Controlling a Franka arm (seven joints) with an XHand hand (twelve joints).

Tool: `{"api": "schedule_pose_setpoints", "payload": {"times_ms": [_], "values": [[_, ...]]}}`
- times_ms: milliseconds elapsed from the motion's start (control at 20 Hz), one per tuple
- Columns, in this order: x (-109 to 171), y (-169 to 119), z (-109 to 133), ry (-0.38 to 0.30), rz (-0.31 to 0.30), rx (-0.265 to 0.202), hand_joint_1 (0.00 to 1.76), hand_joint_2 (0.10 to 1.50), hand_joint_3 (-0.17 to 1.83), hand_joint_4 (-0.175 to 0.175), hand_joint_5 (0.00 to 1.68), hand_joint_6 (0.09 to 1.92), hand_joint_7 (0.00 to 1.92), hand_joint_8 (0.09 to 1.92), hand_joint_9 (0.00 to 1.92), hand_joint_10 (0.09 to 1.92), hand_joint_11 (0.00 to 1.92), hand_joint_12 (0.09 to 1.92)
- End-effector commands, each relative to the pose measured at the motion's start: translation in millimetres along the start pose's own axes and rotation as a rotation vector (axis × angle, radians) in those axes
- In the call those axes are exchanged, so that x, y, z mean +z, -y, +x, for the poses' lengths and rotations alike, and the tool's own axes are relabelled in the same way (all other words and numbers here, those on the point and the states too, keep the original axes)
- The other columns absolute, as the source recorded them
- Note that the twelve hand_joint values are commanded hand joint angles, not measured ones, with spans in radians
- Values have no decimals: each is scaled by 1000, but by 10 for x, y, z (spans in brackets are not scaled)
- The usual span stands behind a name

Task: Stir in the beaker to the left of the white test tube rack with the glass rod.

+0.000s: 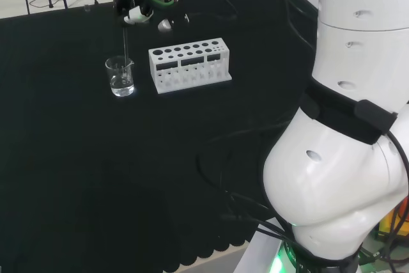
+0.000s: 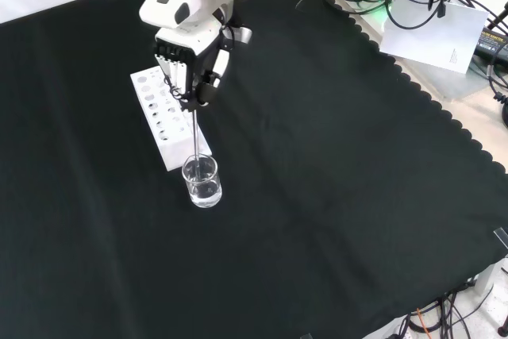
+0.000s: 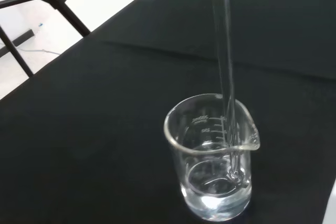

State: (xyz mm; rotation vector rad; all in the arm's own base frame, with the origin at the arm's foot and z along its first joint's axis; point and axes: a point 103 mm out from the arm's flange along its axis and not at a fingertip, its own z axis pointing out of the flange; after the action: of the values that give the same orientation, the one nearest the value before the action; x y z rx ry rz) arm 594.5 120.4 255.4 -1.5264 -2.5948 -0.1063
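Directly under the hand (image 2: 190, 65) stand the beaker (image 2: 202, 182) and, just beside it, the white rack (image 2: 163, 121); on all other sides the table (image 2: 333, 196) lies bare

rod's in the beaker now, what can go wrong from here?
1. The glass rod sits close to the wall near the spout of the beaker; a wide stir could knock the beaker over or slide it.
2. The beaker holds clear liquid, so fast stirring might splash it onto the black cloth.
3. The rack stands close beside the beaker; the robot hand could bump it if it drifts.
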Motion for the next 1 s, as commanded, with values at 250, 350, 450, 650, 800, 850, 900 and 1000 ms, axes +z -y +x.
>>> {"api": "schedule_pose_setpoints", "payload": {"times_ms": [250, 350, 450, 650, 800, 850, 900, 1000], "values": [[22, -1, 342, -19, -4, -44, 1307, 1031, -11, -175, 1151, 430, 1244, 861, 1725, 500, 1724, 303], [4, -29, 329, -18, -16, -46, 1307, 1031, -10, -175, 1151, 430, 1245, 860, 1725, 500, 1724, 303], [7, -188, 270, -12, -8, -30, 1307, 1031, -10, -175, 1151, 429, 1245, 860, 1725, 500, 1724, 303], [-26, -359, 107, 13, -16, -27, 1307, 1030, -9, -175, 1151, 429, 1245, 859, 1726, 499, 1724, 303], [-55, -351, -11, 18, -29, -16, 1307, 1030, -9, -175, 1151, 430, 1246, 857, 1726, 499, 1724, 303], [-61, -335, -41, 19, -30, -14, 1308, 1030, -9, -175, 1151, 430, 1246, 857, 1726, 499, 1724, 303], [-66, -315, -68, 21, -30, -12, 1308, 1030, -8, -175, 1151, 430, 1246, 857, 1726, 499, 1724, 303], [-76, -261, -112, 21, -30, -5, 1308, 1029, -8, -175, 1151, 430, 1247, 856, 1727, 499, 1725, 303]]}}
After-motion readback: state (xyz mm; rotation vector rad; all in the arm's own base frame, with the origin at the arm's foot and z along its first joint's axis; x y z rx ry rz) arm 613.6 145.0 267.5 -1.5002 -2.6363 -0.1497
